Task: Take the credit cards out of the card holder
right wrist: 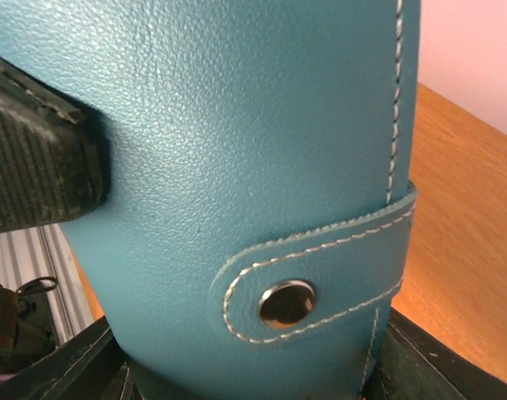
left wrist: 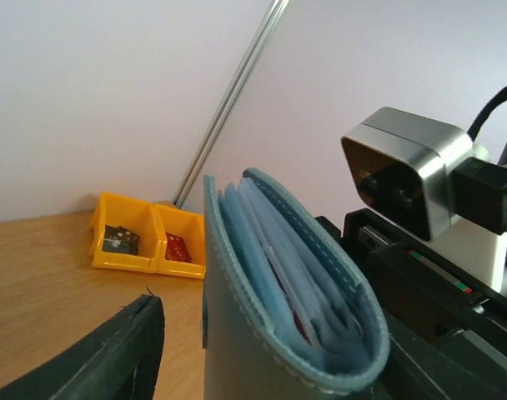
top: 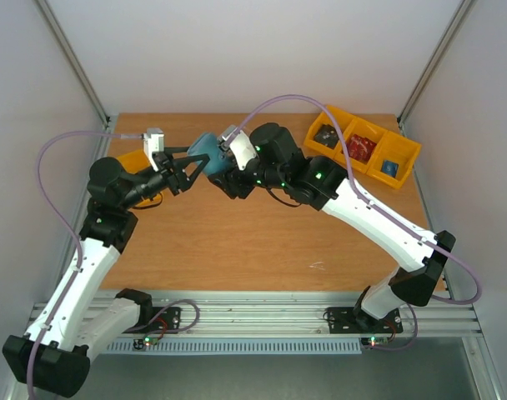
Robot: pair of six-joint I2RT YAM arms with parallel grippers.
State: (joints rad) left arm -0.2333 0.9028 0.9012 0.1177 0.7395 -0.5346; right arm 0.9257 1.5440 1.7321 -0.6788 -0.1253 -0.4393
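While the right gripper (top: 220,167) stands clamped on the teal card holder (top: 205,148), that wallet hangs above the table, left of the row of yellow bins (top: 410,148). On the holder's far side from those bins, the left gripper (top: 189,164) has its jaws apart, one finger (left wrist: 112,354) just beside the leather without touching. A red card (left wrist: 297,321) peeks from the pale blue slots.

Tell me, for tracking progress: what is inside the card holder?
From the left wrist, the card holder shows pale blue slot layers with a red sliver between them, likely a credit card. The layers hide the rest of it and any other cards.
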